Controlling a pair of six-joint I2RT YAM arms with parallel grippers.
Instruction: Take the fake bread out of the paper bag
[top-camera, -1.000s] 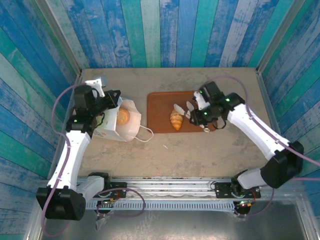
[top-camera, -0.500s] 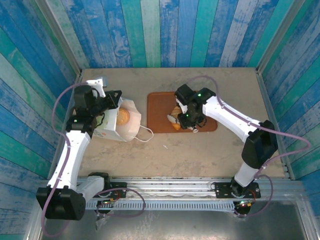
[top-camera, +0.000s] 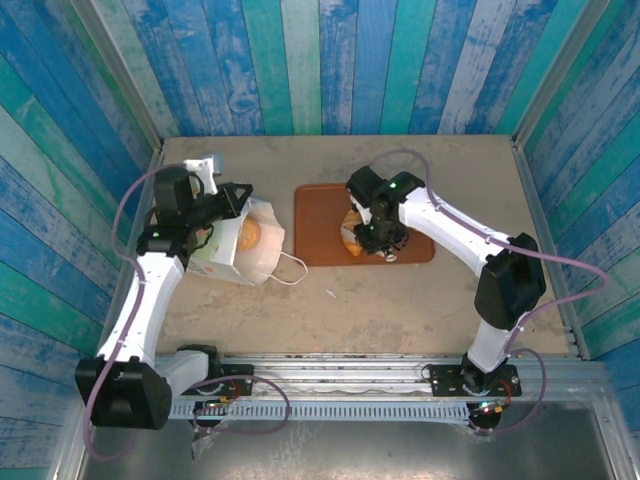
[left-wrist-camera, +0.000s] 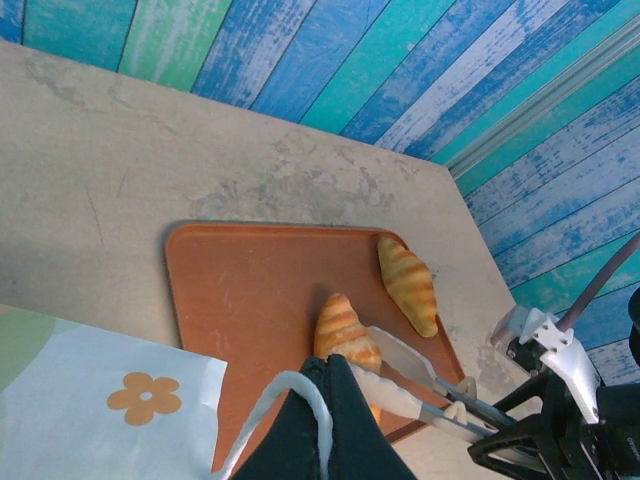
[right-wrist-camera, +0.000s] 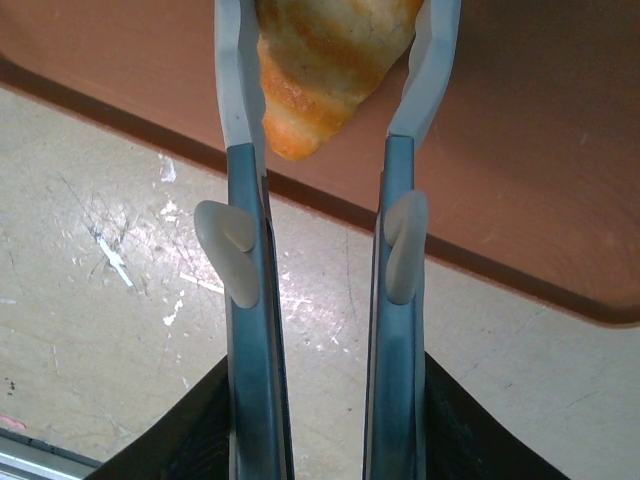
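Your left claw (top-camera: 240, 200) pinches the paper bag (top-camera: 265, 252) open, your right claw (right-wrist-camera: 335, 15) straddles a croissant (right-wrist-camera: 320, 70), grip unclear; next, lift the croissant over to the bag.

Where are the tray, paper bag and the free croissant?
tray (left-wrist-camera: 250, 290), left wrist view, bare centre.
paper bag (left-wrist-camera: 80, 375), left wrist view, printed side.
free croissant (left-wrist-camera: 407, 283), left wrist view, ridged middle.

From above, the right gripper (top-camera: 365, 232) covers most of the croissant (top-camera: 349, 236) on the tray (top-camera: 315, 245). The bag (top-camera: 265, 255) hides all but the top of a golden bun (top-camera: 250, 234) inside. In the right wrist view the top edge cuts off the croissant and both fingertips, so contact is unclear. In the left wrist view the bag runs off the near left corner.
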